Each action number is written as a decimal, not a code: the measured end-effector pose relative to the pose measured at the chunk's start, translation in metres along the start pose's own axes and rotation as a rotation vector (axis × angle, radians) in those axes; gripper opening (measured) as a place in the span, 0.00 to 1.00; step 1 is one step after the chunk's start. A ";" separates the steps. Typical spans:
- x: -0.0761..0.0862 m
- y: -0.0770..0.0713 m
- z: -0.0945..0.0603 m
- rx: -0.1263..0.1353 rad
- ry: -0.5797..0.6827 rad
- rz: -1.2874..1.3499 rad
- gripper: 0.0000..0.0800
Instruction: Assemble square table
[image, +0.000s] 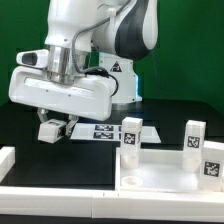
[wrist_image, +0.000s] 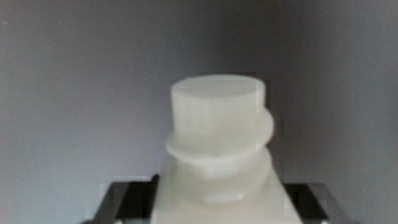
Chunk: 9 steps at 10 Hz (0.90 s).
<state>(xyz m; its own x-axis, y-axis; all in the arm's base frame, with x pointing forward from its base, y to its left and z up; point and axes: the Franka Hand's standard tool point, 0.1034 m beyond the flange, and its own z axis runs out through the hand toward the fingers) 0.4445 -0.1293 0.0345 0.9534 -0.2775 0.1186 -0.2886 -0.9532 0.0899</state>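
While gripping leg (wrist_image: 221, 140), tool (image: 52, 128) low.

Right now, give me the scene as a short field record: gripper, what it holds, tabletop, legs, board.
gripper: closed on a white leg, held above the table
held leg: seen end-on in the wrist view, between the fingers
tabletop: white tray at the exterior view's right, rim up
legs on tabletop: three upright, tagged
marker board: flat, beside the gripper
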 end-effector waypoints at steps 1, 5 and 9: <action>-0.003 -0.010 0.001 0.015 -0.004 0.004 0.36; -0.012 -0.021 0.009 0.025 0.000 0.015 0.36; -0.025 -0.007 0.014 0.044 -0.050 0.024 0.36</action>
<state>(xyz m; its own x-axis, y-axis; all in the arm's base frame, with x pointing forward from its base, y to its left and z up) 0.4240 -0.1176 0.0170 0.9499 -0.3046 0.0702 -0.3080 -0.9504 0.0441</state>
